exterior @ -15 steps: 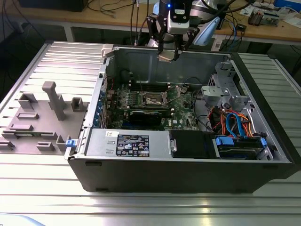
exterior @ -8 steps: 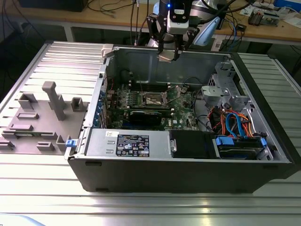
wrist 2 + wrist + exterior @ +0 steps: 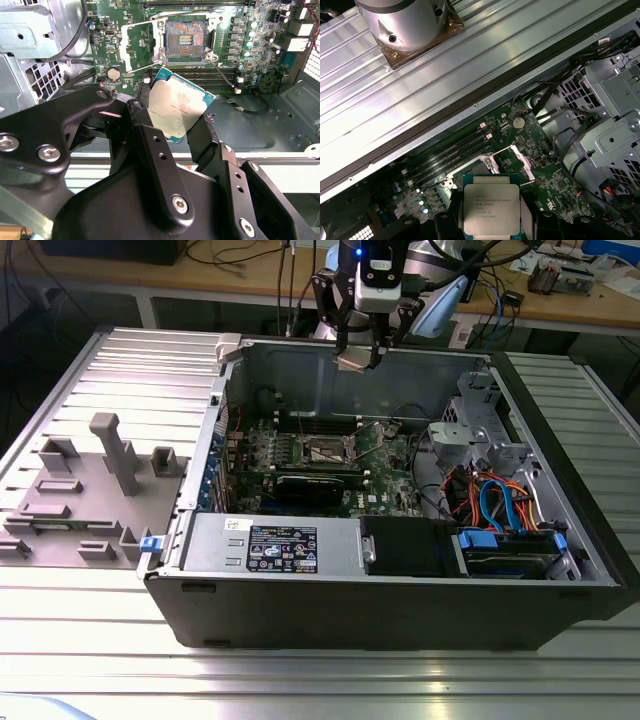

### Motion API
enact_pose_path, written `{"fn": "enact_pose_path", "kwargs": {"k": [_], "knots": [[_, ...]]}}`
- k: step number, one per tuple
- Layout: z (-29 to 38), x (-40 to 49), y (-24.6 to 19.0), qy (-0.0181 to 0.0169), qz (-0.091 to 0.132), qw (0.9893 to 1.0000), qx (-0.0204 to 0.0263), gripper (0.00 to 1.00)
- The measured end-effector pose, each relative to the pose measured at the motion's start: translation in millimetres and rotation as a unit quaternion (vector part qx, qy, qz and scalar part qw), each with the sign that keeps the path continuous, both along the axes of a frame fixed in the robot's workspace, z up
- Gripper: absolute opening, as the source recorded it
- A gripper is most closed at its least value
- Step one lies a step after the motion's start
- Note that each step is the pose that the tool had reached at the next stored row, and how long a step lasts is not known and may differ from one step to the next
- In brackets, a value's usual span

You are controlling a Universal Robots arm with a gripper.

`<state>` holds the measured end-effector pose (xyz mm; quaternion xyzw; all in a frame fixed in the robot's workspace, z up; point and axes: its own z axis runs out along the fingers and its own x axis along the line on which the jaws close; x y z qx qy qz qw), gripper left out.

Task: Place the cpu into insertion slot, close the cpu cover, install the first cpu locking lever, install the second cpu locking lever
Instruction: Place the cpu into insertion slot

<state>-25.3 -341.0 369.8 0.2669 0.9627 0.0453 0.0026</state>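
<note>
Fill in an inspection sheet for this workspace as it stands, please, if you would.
Surface: ribbed silver metal table, carrying an open black computer case.
Job's things: square silver-topped cpu held above the green board; dark square insertion slot empty; thin silver cpu cover swung open beside it.
Clutter: grey plastic fixture plate at the exterior view's left.
Grippers: black gripper, jaws shut on the cpu's edges.
Cables: orange and blue cables inside the case, at the exterior view's right.
Surroundings: wooden bench with wires behind.
</note>
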Motion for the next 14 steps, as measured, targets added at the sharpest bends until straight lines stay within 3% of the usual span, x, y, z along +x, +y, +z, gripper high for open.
{"fn": "enact_pose_path", "kwargs": {"k": [14], "knots": [[0.0,0.0,0.0,0.0,-0.01,0.9999,0.0,0.54]]}}
